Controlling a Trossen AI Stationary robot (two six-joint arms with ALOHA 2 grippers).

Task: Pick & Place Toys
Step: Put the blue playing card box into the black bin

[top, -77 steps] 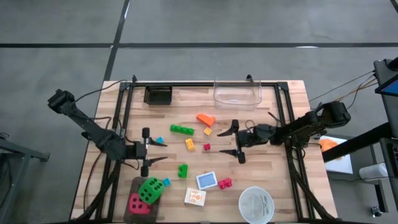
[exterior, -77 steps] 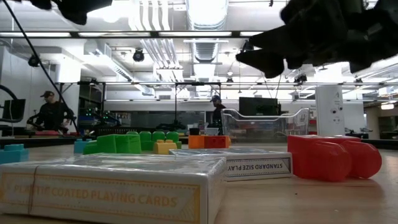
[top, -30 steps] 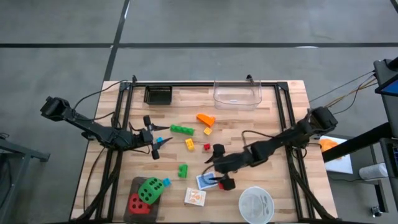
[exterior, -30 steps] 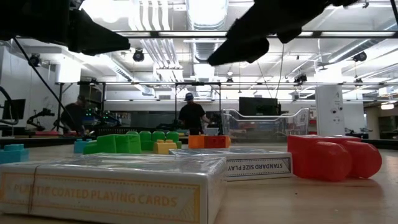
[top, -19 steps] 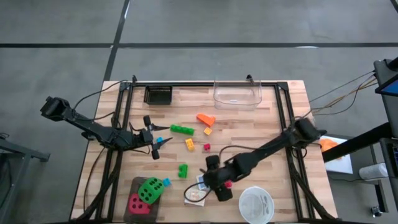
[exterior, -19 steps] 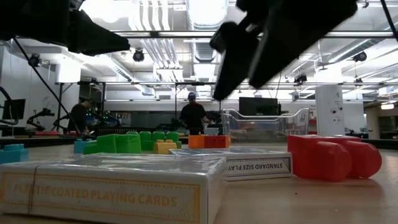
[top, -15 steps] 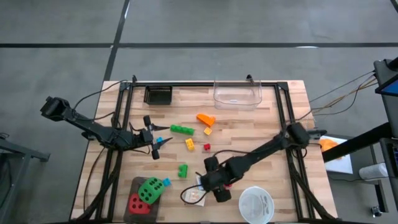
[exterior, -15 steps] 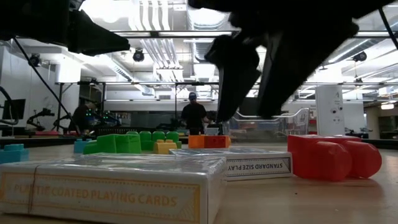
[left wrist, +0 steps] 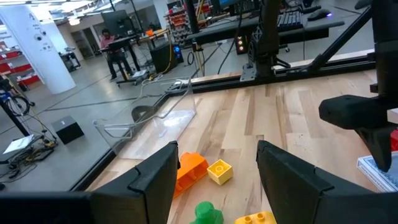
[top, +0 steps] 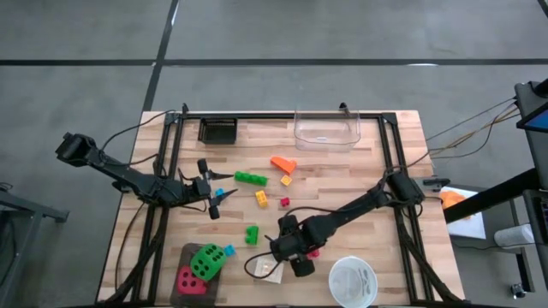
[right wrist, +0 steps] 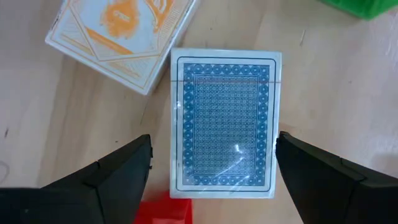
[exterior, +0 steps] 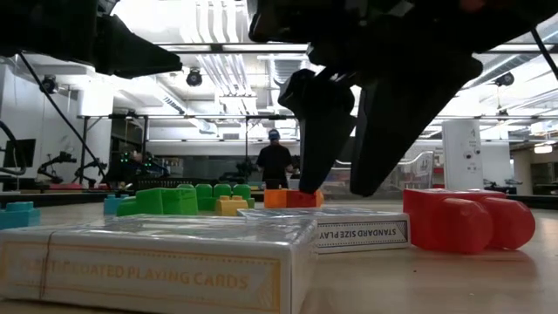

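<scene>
Your wooden table (top: 360,184) carries a clear plastic tub (top: 326,128) at its far edge and scattered toys. Your right gripper (right wrist: 211,177) hovers spread wide above the blue-backed card pack (right wrist: 224,123), one finger either side, not yet gripping; the orange card pack (right wrist: 121,37) lies just beside it. Your left gripper (top: 214,190) waits part-open and empty near the small blue brick (top: 220,193).

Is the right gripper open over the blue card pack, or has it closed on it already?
Open. In the right wrist view the right gripper has its fingers spread wide on either side of the blue card pack, not touching it.
</scene>
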